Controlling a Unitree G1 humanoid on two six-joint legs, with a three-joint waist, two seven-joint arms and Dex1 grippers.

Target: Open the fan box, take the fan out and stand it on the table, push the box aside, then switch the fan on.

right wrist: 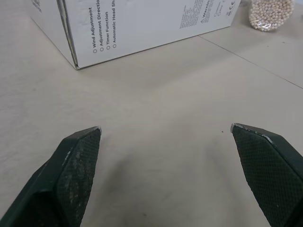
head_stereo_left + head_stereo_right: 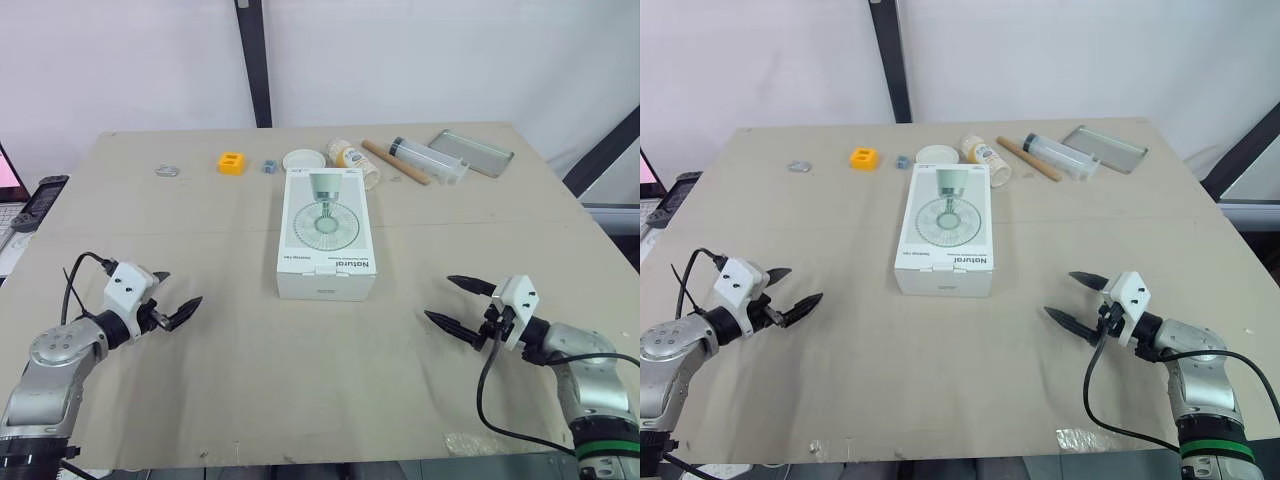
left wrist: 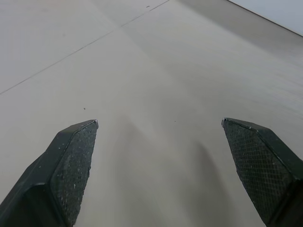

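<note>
While both sets of jaws stand released and grasp nothing, the closed fan box (image 2: pixel 326 235) lies flat on the beige table (image 2: pixel 230 400), its printed fan picture facing up. It rests between the left gripper (image 2: pixel 182 288) and the right gripper (image 2: pixel 438 297), farther out than either and well apart from both. The left gripper's black fingers (image 3: pixel 71 165) are spread wide just above bare tabletop, with nothing between them. The right gripper's fingers (image 1: pixel 75 161) are parted just as widely, and the box's lettered side and near corner lie ahead of their tips, not touching. A row of smaller items sits far beyond both pairs of jaws, past the box at the table's far edge: a metal clip (image 2: pixel 166 170), an orange block (image 2: pixel 231 162), a white lid (image 2: pixel 303 159), a jar of beads (image 2: pixel 352 158), a wooden stick (image 2: pixel 394 161), a clear tube (image 2: pixel 430 159) and a metal tray (image 2: pixel 472 151).
</note>
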